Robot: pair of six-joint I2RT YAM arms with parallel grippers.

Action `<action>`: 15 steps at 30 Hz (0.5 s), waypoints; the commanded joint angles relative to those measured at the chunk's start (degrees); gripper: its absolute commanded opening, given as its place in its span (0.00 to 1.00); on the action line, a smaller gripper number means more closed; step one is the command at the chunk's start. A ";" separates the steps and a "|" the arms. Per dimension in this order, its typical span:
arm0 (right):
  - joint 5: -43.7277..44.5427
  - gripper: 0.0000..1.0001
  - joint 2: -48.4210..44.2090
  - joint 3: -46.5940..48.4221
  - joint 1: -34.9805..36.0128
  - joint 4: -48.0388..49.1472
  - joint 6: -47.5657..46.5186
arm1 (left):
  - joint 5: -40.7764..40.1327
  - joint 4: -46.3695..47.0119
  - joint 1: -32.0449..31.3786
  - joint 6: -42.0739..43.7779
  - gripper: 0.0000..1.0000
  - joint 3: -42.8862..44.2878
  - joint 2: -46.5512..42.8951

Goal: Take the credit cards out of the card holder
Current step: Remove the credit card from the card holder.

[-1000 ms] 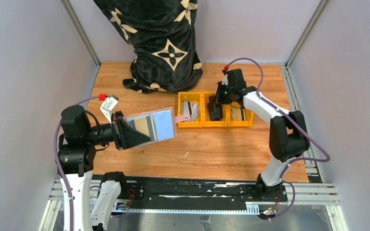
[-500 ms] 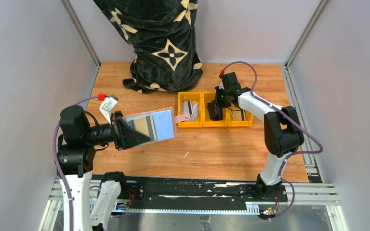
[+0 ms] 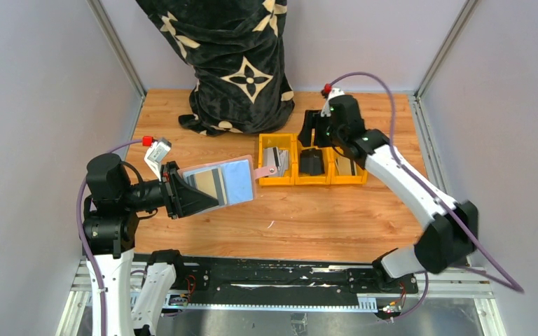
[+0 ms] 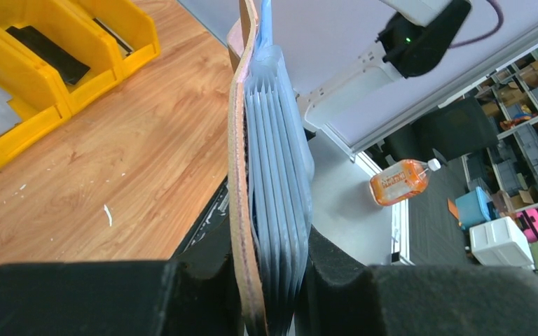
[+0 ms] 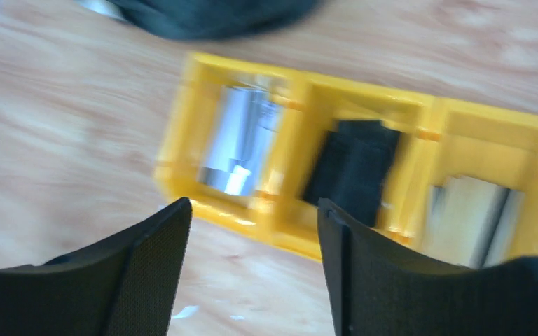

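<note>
Here, the biggest thing is the wooden table [image 3: 308,217], and a black cloth [image 3: 238,63] with pale flowers stands at its far edge. Just in front of the cloth, near the middle of the far half, a yellow bin [image 3: 313,180] with three parts lies with its long side along the far edge. The card holder [image 3: 217,183] is up in the air over the left part of the table. The left gripper [image 4: 270,294] is squeezed shut on one end of it. Its long side points right, toward the bin, and its far tip is just beside the bin's left part. From the left wrist it shows edge-on, brown cover on one side and blue pockets fanned out on the other. A wide strip of bare wood runs from the bin to the near edge. Some credit cards [image 3: 273,159] lie in the bin's left part, and more in the right part. A black wallet thing [image 3: 312,162] lies in the middle part. The right gripper [image 5: 252,231] hangs over the bin with its jaws apart, holding nothing.
</note>
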 commanded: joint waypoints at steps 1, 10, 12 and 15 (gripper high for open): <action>-18.65 0.76 -10.78 -0.26 1.62 6.74 7.88 | 0.76 0.66 -0.11 0.87 0.16 -0.31 -1.04; -45.38 0.80 -17.57 -13.40 12.30 51.15 37.56 | 0.60 0.56 -0.10 1.02 0.14 -1.20 -1.78; -46.08 0.81 -17.03 -15.20 14.94 57.41 40.94 | 0.58 0.57 -0.15 1.05 0.14 -1.21 -1.84; -45.88 0.81 -16.85 -16.56 18.25 62.97 42.64 | 0.77 0.64 -0.10 1.04 0.14 -1.21 -1.95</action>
